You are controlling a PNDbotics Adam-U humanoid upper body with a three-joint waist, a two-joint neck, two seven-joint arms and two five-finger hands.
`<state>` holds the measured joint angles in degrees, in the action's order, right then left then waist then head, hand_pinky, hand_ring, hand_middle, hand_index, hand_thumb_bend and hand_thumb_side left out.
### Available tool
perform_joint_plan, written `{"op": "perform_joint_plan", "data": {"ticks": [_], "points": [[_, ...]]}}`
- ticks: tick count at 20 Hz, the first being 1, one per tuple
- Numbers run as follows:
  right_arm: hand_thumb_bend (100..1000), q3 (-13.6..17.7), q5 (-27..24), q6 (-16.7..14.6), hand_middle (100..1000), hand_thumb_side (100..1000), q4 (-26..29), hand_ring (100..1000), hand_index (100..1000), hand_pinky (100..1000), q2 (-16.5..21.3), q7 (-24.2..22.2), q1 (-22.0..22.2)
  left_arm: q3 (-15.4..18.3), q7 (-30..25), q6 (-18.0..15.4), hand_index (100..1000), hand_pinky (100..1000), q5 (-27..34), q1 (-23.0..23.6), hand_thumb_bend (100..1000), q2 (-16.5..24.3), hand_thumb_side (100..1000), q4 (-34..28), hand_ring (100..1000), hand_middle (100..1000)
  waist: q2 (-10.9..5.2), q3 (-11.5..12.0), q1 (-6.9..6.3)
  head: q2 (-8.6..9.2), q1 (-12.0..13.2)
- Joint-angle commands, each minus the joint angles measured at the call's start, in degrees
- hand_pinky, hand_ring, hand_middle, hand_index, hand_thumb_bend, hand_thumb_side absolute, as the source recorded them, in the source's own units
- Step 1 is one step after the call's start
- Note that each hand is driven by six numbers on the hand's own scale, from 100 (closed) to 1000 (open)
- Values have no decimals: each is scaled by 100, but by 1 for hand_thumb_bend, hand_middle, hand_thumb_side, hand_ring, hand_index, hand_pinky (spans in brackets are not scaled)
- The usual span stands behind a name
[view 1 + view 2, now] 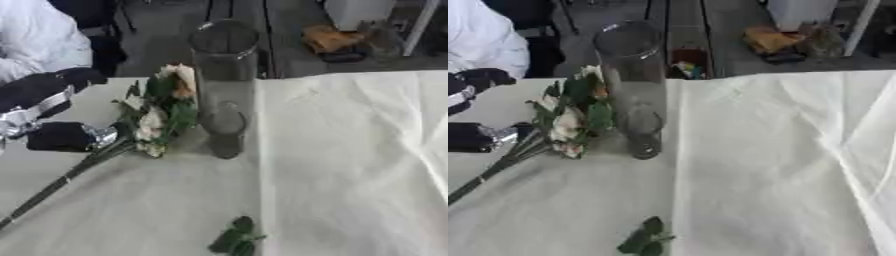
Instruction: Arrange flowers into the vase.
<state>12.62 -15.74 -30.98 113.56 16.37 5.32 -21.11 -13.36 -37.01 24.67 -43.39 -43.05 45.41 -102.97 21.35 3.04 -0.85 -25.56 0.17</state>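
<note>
At the view's left edge the left hand (483, 137) has its black and silver fingers (502, 134) open near the dark stems of a bunch of flowers (570, 117). Up and away from the fingers the pale blooms and green leaves tilt against a tall clear glass vase (633, 90), which stands upright just beyond them on the white-clothed surface (780, 165). Well below the fingers, near the lower edge, a loose green leaf sprig (646, 239) lies on the cloth.

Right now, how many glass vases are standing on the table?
1. The vase stands upright near the table's far edge, just right of the flowers at the left hand. None seems hidden.
</note>
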Motion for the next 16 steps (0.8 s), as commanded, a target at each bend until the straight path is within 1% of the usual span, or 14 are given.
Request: {"op": "perform_joint_plan", "data": {"ticks": [1, 4, 8, 9, 10, 12, 16], "points": [[100, -5, -16, 14, 462, 852, 103, 708, 856, 728, 66, -13, -19, -23, -1, 161, 1000, 874, -60, -127, 455, 158, 740, 120, 988, 1000, -142, -3, -16, 74, -14], [100, -4, -15, 31, 462, 852, 103, 708, 856, 728, 64, -13, -17, -83, 39, 255, 1000, 875, -18, -158, 459, 151, 736, 234, 988, 1000, -142, -2, -23, 68, -18], [100, -4, -15, 35, 462, 852, 103, 708, 856, 728, 64, -12, -17, -106, 78, 272, 1000, 875, 6, -166, 459, 148, 736, 270, 988, 1000, -142, -2, -24, 67, -19], [100, -4, -15, 35, 460, 871, 103, 707, 854, 729, 64, -12, -18, -108, 81, 273, 1000, 871, 9, -165, 921, 148, 331, 274, 998, 989, -141, -2, -24, 69, -20], [100, -7, -18, 41, 460, 851, 103, 707, 854, 729, 62, -10, -20, -156, 52, 305, 1000, 870, 36, -126, 500, 138, 701, 327, 998, 1000, -136, -16, -24, 89, -20], [100, -19, -29, 48, 460, 851, 103, 708, 854, 730, 52, -11, -25, -274, -67, 410, 1000, 869, 85, -159, 490, 64, 705, 536, 999, 1000, -131, -42, -22, 104, -7], [100, -32, -40, 63, 458, 851, 103, 706, 855, 732, 40, -30, -29, -381, -143, 421, 1000, 864, 32, -281, 484, -70, 694, 953, 995, 1000, -113, -48, -15, 115, -5]]}}
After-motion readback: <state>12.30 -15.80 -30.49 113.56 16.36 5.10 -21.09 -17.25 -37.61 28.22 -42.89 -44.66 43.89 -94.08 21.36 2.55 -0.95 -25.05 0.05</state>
